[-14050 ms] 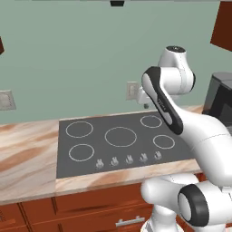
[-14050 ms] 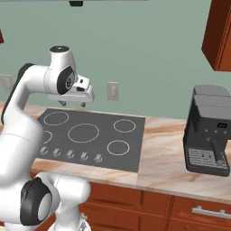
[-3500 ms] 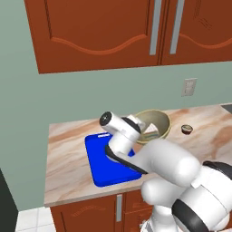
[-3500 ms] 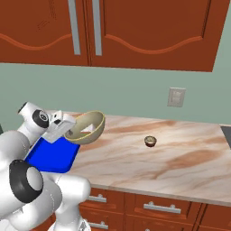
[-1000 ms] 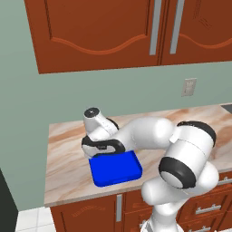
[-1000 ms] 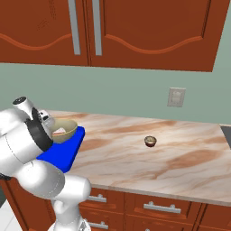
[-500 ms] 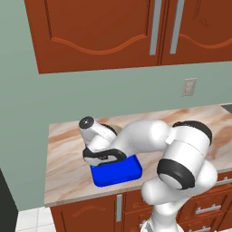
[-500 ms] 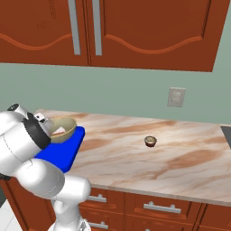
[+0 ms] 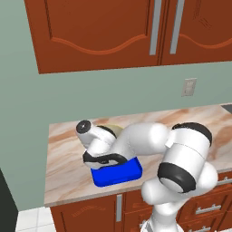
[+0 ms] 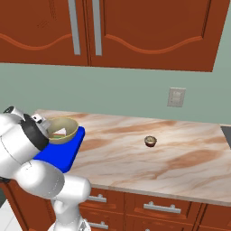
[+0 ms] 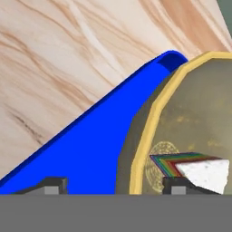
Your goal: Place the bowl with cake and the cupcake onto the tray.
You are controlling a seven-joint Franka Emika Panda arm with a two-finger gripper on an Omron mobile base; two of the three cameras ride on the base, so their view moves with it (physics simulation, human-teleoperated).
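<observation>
The tan bowl (image 10: 62, 130) rests on the bright blue tray (image 10: 64, 152) at the counter's left end, and the white-topped cake slice (image 10: 59, 132) lies inside it. In the hand view the bowl's rim (image 11: 146, 136) runs up between my fingertips (image 11: 52, 184), with the cake (image 11: 195, 168) on the inner side and the tray (image 11: 97, 136) on the outer. The gripper (image 11: 113, 186) is open and straddles that rim. My arm covers most of the bowl in the left base view, above the tray (image 9: 117, 172). The small brown cupcake (image 10: 151, 141) stands alone mid-counter, far to the right.
The marble counter (image 10: 135, 158) stretches right of the tray. A wall socket (image 10: 176, 97) sits on the green wall, with red-brown cupboards (image 10: 113, 27) overhead. The counter's left edge (image 9: 49, 158) lies close beside the tray.
My hand has shifted slightly left and down over the tray. The bowl with the cake stays in the same spot on the tray, and the cupcake has not moved.
</observation>
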